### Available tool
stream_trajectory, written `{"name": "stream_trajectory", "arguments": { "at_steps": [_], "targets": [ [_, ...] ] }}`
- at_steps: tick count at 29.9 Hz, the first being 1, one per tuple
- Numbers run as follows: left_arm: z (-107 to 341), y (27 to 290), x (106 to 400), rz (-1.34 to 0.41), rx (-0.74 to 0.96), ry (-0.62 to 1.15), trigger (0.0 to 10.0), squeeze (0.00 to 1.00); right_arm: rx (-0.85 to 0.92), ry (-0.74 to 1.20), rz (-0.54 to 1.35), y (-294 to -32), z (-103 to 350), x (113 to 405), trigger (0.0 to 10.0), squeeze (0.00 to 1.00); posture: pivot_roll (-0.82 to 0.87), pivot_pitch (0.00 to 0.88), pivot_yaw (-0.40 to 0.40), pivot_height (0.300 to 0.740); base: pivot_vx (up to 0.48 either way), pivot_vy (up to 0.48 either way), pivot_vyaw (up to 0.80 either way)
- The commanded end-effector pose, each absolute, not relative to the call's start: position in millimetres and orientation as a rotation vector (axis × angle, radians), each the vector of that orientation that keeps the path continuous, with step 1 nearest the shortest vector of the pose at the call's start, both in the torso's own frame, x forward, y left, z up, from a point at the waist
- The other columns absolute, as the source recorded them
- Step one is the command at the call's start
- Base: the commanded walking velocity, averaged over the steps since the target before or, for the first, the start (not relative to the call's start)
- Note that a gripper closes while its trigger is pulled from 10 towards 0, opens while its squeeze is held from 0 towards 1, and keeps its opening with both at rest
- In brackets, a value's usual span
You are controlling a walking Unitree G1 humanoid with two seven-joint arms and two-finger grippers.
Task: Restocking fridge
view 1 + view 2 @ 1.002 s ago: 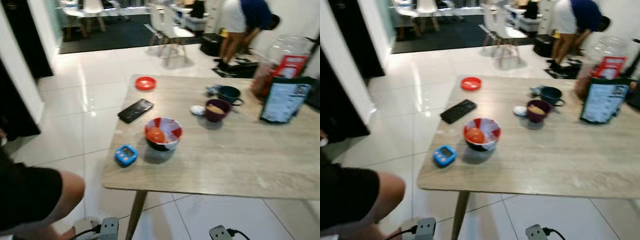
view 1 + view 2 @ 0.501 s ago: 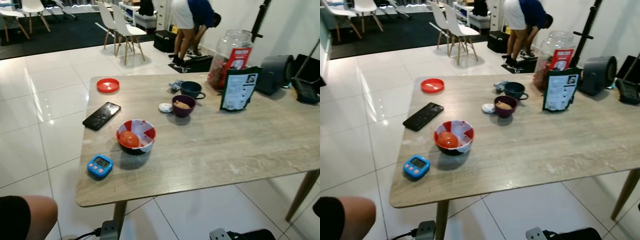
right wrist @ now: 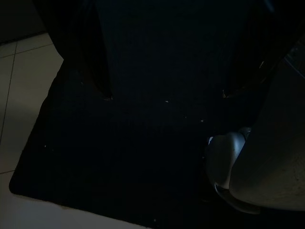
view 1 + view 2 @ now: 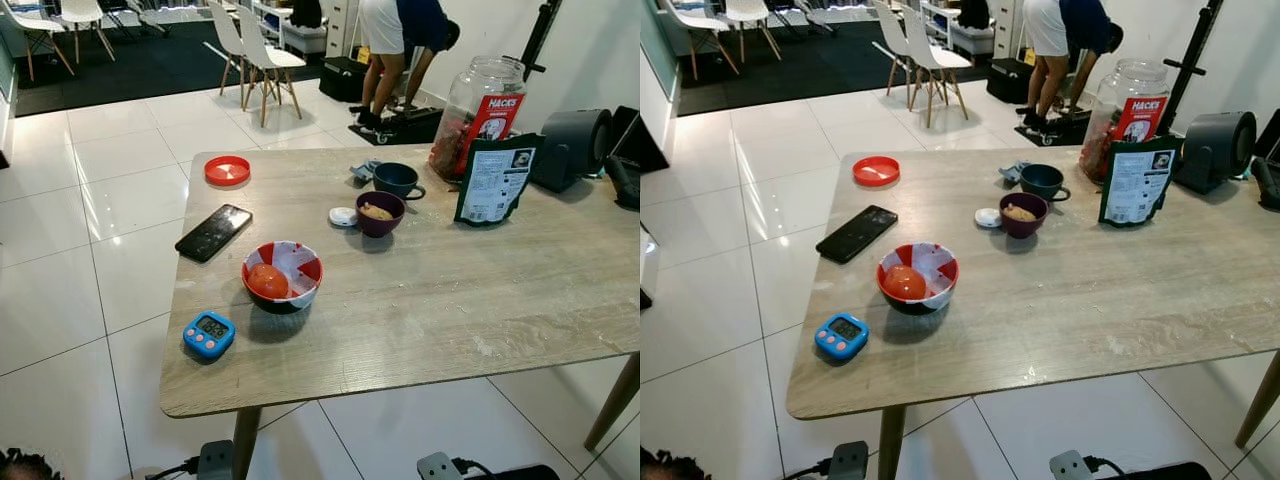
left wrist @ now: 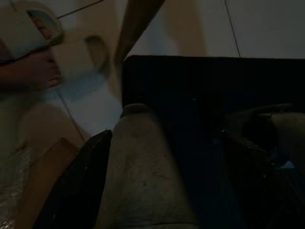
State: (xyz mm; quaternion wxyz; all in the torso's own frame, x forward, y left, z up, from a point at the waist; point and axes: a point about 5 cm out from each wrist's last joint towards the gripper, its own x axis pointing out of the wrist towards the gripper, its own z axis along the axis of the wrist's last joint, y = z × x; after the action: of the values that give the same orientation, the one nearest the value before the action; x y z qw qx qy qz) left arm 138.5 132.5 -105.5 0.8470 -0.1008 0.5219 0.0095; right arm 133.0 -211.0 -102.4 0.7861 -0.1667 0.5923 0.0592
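Tomato (image 4: 267, 280) in the red-and-white bowl (image 4: 283, 275) looks like the item most fit for a fridge; the bowl stands on the wooden tabletop (image 4: 480, 290) toward its near left corner, with a blue digital timer (image 4: 209, 334) just beside it at the near edge and a black phone (image 4: 213, 232) at the left edge. Further in sit a small purple bowl (image 4: 380, 212) holding something tan, a white lid (image 4: 343, 216) beside it, a dark teal mug (image 4: 397, 180), and a red lid (image 4: 227, 170) near the far left corner. Along the far right stand a clear jar with a red label (image 4: 479, 115), a dark pouch (image 4: 494, 179) and a grey speaker-like cylinder (image 4: 572, 148). A person (image 4: 400, 40) bends over beyond the tabletop.

By my judgement the tomato is light, soft-skinned and easily bruised, so lifting the whole bowl is safer: it seems stiff, probably glazed and slippery, best taken across the rim with one finger inside and one outside, kept level.

Both arms hang idle. In the left wrist view, the left pincer (image 5: 167, 186) has its dark fingers (image 5: 76, 186) spread wide, holding nothing. In the right wrist view, the right pincer (image 3: 167, 90) is also spread and empty, over a dark mat.
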Motion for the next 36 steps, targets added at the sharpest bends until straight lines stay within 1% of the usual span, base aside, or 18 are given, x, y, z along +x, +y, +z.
{"name": "stream_trajectory", "arguments": {
  "at_steps": [1,3,4,5,6,7,8,10,12,20,21,22,23,24,31,33,34,36],
  "targets": [
    [-107.5,133.3,133.2,0.043,-0.21,1.119,10.0,0.0,-0.361,1.285,0.116,-211.2,-103.1,130.8,10.0,0.0,0.01,0.0,0.003,0.74,0.0,0.0,0.0],
    [-107.4,137.2,133.4,0.065,-0.202,1.113,10.0,0.0,-0.35,1.285,0.107,-209.0,-103.5,130.9,10.0,0.0,0.0,0.0,0.008,0.74,0.0,0.0,0.0],
    [-108.8,169.8,124.7,0.101,-0.15,1.113,10.0,0.0,-0.354,1.284,0.108,-208.0,-103.7,130.9,10.0,0.0,0.0,0.0,0.007,0.74,0.0,0.0,0.0],
    [-108.8,169.8,124.7,0.101,-0.15,1.113,10.0,0.0,-0.354,1.284,0.108,-208.0,-103.7,130.9,10.0,0.0,0.0,0.0,0.007,0.74,0.0,0.0,0.0],
    [-107.7,203.3,113.9,0.137,-0.102,1.119,10.0,0.0,-0.379,1.282,0.107,-218.9,-102.6,127.7,10.0,0.0,0.0,0.0,0.005,0.74,0.0,0.0,0.0],
    [-107.7,203.3,113.9,0.137,-0.102,1.119,10.0,0.0,-0.379,1.282,0.107,-218.9,-102.6,127.7,10.0,0.0,0.0,0.0,0.005,0.74,0.0,0.0,0.0],
    [-105.3,229.8,103.3,0.187,-0.102,1.135,10.0,0.0,-0.387,1.295,0.087,-234.4,-101.1,121.5,10.0,0.0,-0.01,0.0,0.004,0.74,0.0,0.0,0.0],
    [-105.3,229.8,103.3,0.187,-0.102,1.135,10.0,0.0,-0.387,1.295,0.087,-234.4,-101.1,121.5,10.0,0.0,-0.01,0.0,0.004,0.74,0.0,0.0,0.0],
    [-100.0,259.7,91.3,0.283,-0.055,1.125,10.0,0.0,-0.377,1.305,0.05,-254.1,-97.9,113.8,10.0,0.0,-0.04,0.0,0.019,0.74,0.0,0.0,0.0],
    [-97.4,268.4,87.5,0.389,-0.025,1.078,10.0,0.0,-0.379,1.334,0.049,-258.4,-98.6,106.6,10.0,0.0,-0.02,0.0,0.011,0.74,0.0,0.0,0.0],
    [-91.4,286.4,86.5,0.434,-0.023,1.068,10.0,0.0,-0.375,1.337,0.05,-257.5,-99.3,104.8,10.0,0.0,-0.03,0.0,0.017,0.74,0.0,0.0,0.0],
    [-91.4,286.4,86.5,0.434,-0.023,1.068,10.0,0.0,-0.375,1.337,0.05,-257.5,-99.3,104.8,10.0,0.0,-0.03,0.0,0.017,0.74,0.0,0.0,0.0],
    [-82.5,306.2,88.7,0.481,-0.034,1.028,10.0,0.0,-0.366,1.339,0.049,-255.9,-100.3,103.0,10.0,0.0,-0.02,0.0,0.018,0.74,0.0,0.0,0.0],
    [-61.7,338.3,101.9,0.555,-0.038,0.903,10.0,0.0,-0.352,1.349,0.052,-253.1,-102.1,98.8,10.0,0.0,-0.01,0.0,0.016,0.74,0.0,0.0,0.0],
    [-37.6,365.0,119.3,0.632,-0.023,0.752,10.0,0.0,-0.344,1.349,0.059,-251.4,-102.6,98.6,10.0,0.0,0.01,0.0,0.017,0.74,0.0,0.0,0.0],
    [-8.4,386.5,142.6,0.675,-0.008,0.568,10.0,0.0,-0.338,1.342,0.065,-248.0,-102.7,102.1,10.0,0.0,0.02,0.0,0.017,0.74,0.0,0.0,0.0],
    [-8.4,386.5,142.6,0.675,-0.008,0.568,10.0,0.0,-0.338,1.342,0.065,-248.0,-102.7,102.1,10.0,0.0,0.02,0.0,0.017,0.74,0.0,0.0,0.0],
    [9.7,394.3,158.5,0.656,-0.023,0.446,10.0,0.0,-0.336,1.338,0.07,-246.1,-102.8,103.5,10.0,0.0,0.02,0.0,0.016,0.74,0.0,0.0,0.0]
  ]
}}
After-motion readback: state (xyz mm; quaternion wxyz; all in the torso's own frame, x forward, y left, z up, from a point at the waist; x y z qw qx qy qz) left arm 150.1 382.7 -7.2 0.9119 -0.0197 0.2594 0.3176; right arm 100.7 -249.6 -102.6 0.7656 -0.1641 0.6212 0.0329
